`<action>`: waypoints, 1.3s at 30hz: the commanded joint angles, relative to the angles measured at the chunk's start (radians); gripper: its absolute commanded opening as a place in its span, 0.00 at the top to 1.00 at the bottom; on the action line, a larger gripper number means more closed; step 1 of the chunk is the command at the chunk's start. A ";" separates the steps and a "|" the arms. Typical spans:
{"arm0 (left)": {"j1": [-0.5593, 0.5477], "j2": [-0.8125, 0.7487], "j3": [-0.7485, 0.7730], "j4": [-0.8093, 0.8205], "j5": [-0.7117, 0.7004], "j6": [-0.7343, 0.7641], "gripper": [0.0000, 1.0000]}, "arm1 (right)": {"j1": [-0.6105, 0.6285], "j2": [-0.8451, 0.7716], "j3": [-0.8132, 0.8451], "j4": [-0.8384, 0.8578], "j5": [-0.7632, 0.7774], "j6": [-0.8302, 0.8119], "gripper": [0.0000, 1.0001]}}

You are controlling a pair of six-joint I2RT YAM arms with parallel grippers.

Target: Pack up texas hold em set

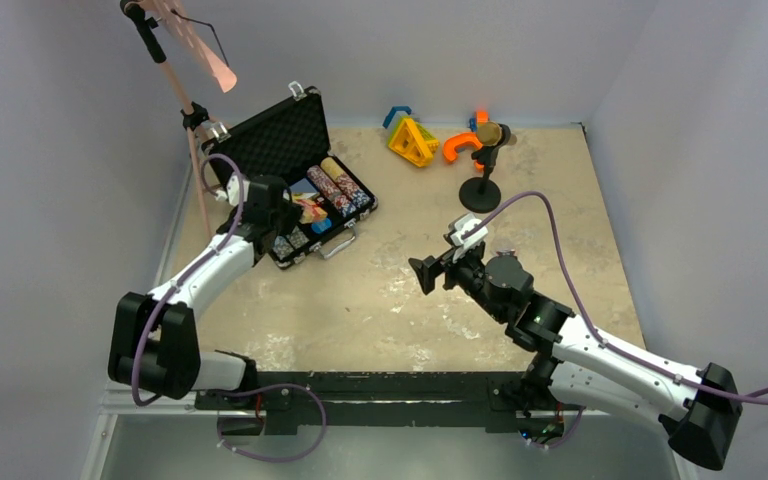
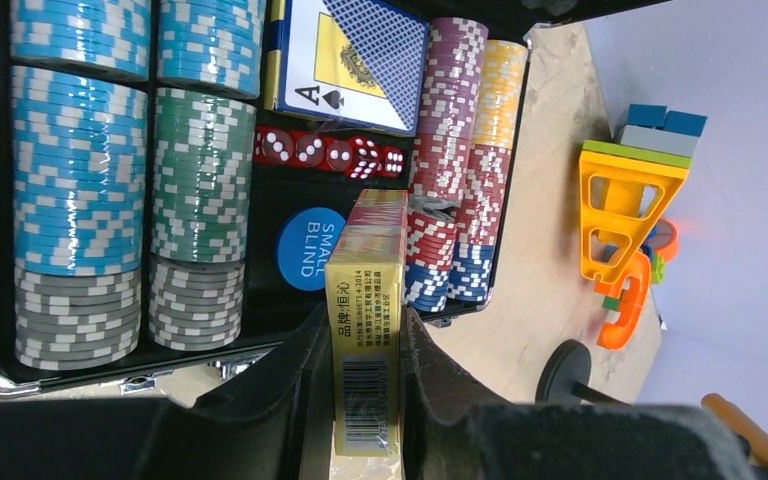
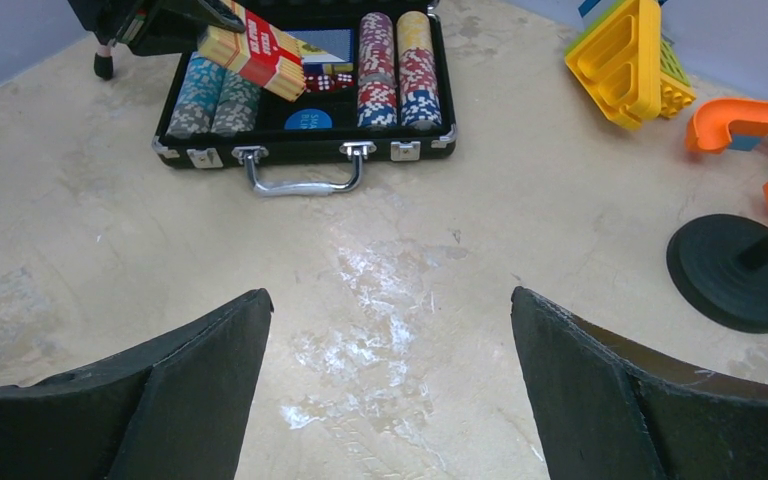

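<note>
Scuffed beige table [image 1: 380, 290] is carrying the open briefcase [image 1: 280, 135], sitting far left. Toy shapes [image 1: 412, 140] are lying along the far edge, mic stand [image 1: 479, 194] standing just beside them.

On the far side of the scuffed beige tabletop [image 1: 360, 310], right of centre, sits a cluster of plastic toys: a yellow triangular frame [image 1: 412, 140], a blue block [image 1: 396, 116] just behind it and an orange arch [image 1: 457, 148] to its right. Beside the arch, slightly nearer, a brown microphone [image 1: 491, 133] stands on a thin post rising from a round black base [image 1: 479, 194]. At the far left a pale pink pole [image 1: 173, 85] leans up to a pink blade-like piece [image 1: 200, 45], perhaps a paddle, too blurred to tell.
</note>
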 commanded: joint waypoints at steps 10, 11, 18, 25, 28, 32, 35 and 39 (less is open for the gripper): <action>0.022 0.115 0.111 0.035 0.089 0.057 1.00 | -0.001 -0.014 -0.020 0.049 0.040 -0.015 0.08; 0.025 0.124 0.113 0.037 0.097 0.058 1.00 | -0.001 -0.014 -0.021 0.049 0.042 -0.015 0.08; 0.047 0.179 0.126 0.037 0.132 0.078 1.00 | -0.001 -0.021 -0.027 0.039 0.058 -0.015 0.08; 0.063 0.230 0.158 0.000 0.180 0.132 1.00 | 0.000 -0.023 -0.035 0.050 0.096 -0.017 0.08; 0.063 0.258 0.175 0.003 0.208 0.143 1.00 | -0.001 -0.023 -0.035 0.047 0.096 -0.017 0.07; 0.063 0.297 0.206 0.007 0.245 0.158 1.00 | -0.001 -0.024 -0.029 0.034 0.108 -0.017 0.08; 0.062 0.319 0.212 0.016 0.248 0.164 0.96 | -0.001 -0.036 -0.032 0.034 0.108 -0.016 0.08; 0.063 0.351 0.231 0.019 0.249 0.178 0.91 | -0.002 -0.031 -0.034 0.039 0.107 -0.017 0.08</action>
